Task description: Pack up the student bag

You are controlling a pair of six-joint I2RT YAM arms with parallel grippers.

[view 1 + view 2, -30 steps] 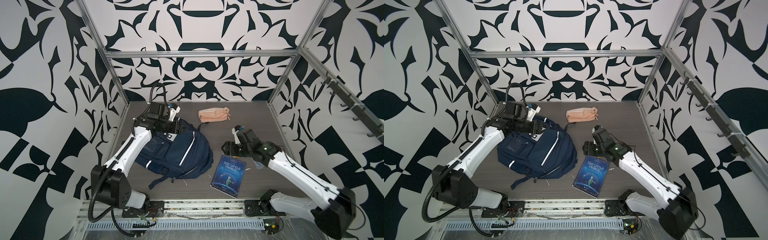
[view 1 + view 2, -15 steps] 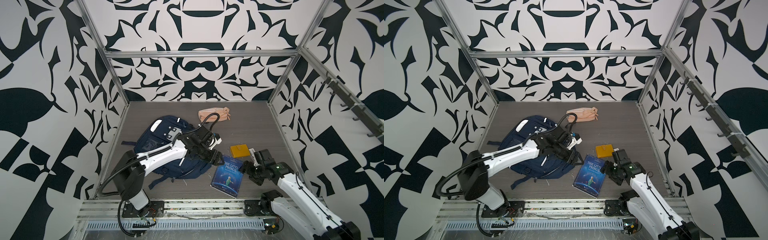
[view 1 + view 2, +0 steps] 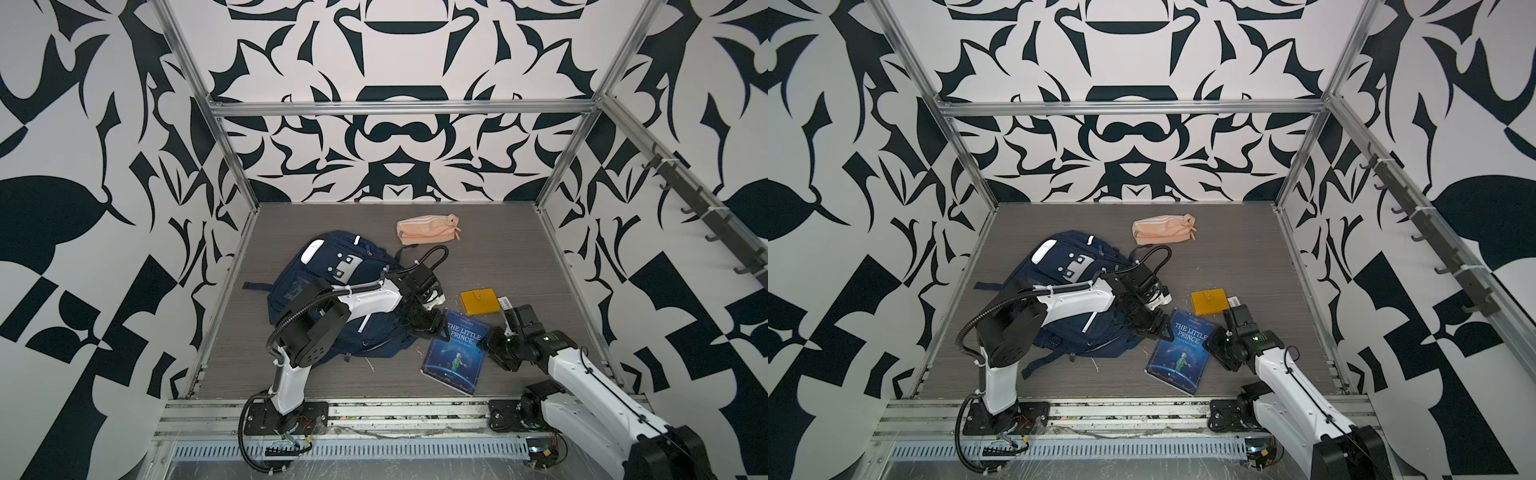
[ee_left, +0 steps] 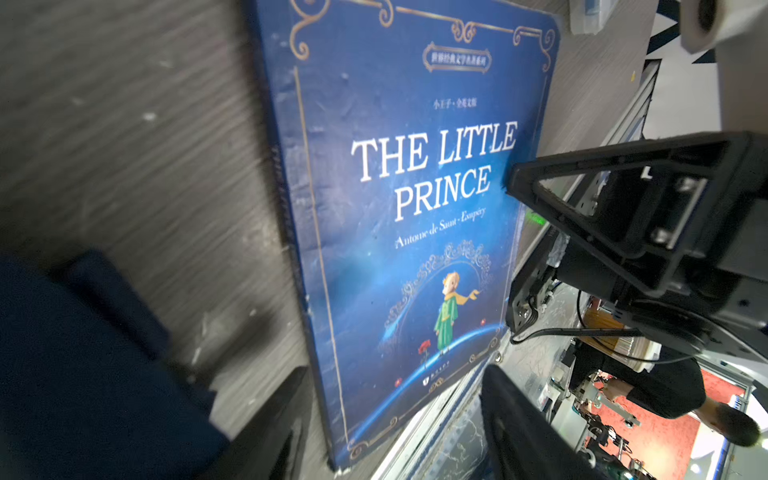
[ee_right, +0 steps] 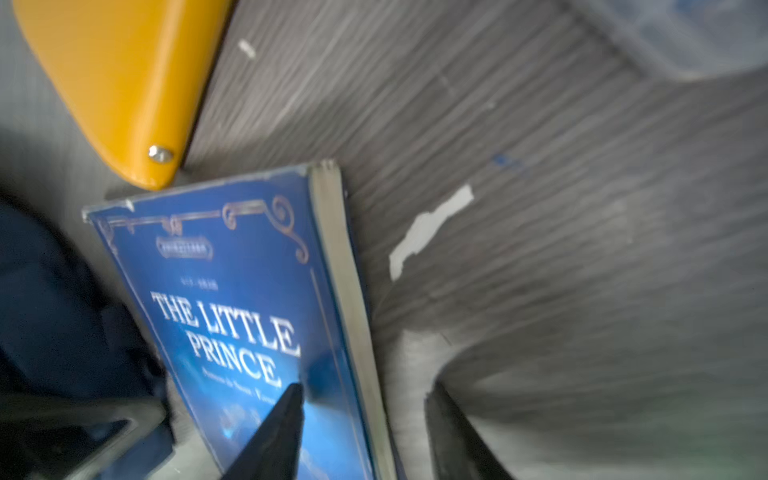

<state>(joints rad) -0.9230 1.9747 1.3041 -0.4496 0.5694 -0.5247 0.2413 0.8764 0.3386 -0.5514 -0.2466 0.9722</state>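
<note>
Black-and-white patterned walls (image 3: 395,50) box in a grey wood-grain table (image 3: 511,253). The left gripper (image 3: 434,331) hangs with its jaws spread over the top corner of the book (image 3: 455,361), clamping nothing. The right gripper (image 5: 365,390) stands parted across the book's page edge, one finger (image 5: 278,428) on the cover and the other out past the edge over the table, not closed on it. Just beside the book, under the left arm, the student bag (image 3: 286,291) lies slumped on the left of the table. It looks soft, bulky and floppy, likely to sag and fold if lifted by loose cloth; a zip rim or strap seems the firmer hold. A yellow wallet (image 3: 480,301) lies near the book, a peach pouch (image 3: 428,228) farther back.
</note>
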